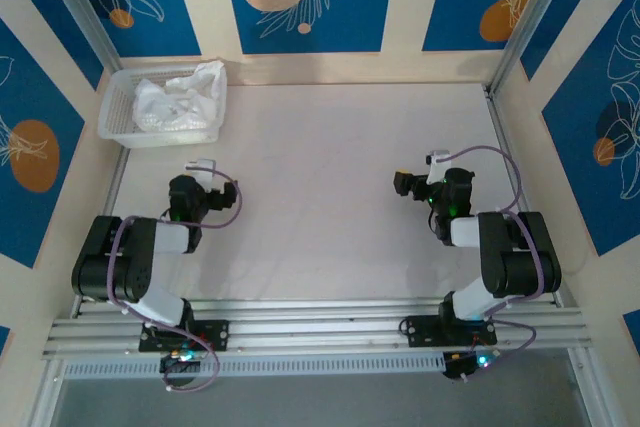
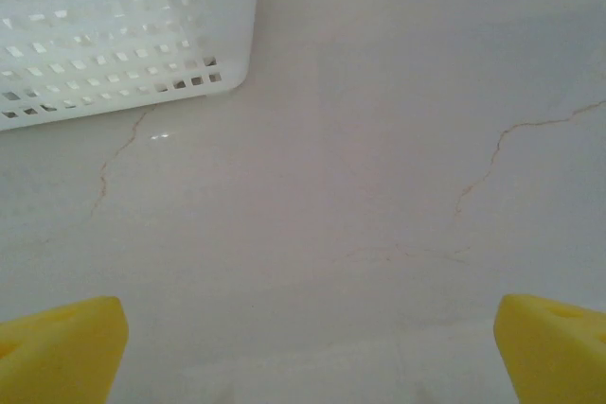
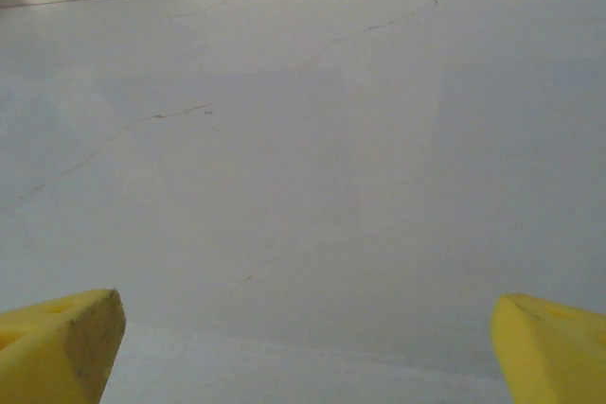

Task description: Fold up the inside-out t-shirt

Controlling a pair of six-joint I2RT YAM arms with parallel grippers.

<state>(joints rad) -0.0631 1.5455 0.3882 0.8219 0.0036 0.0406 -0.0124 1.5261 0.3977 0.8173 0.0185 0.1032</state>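
Yellow pads [image 2: 62, 342] of the left tool [image 2: 308, 352] sit in the two bottom corners of its wrist view, spread wide, and between them we see only bare bench [image 2: 360, 186]. This tool is fully open and grips nothing. The right tool [image 3: 308, 352] stands the same way: its yellow pads [image 3: 57, 342] are far apart over the pale, hairline-cracked surface, empty and touching nothing we can make out.

From above, we find both tools near the front half of the bench, well apart from each other, one on each side. Ahead and to the left of the left tool stands a white mesh basket [image 2: 114, 35], in the far left corner of the bench. The white t-shirt [image 1: 180, 97] lies inside that basket as a crumpled heap, its highest bunch at the basket's far right corner. Bunched like this, it shows us no clear long axis, and we cannot tell which way the collar or hem points. Neither tool is near it.
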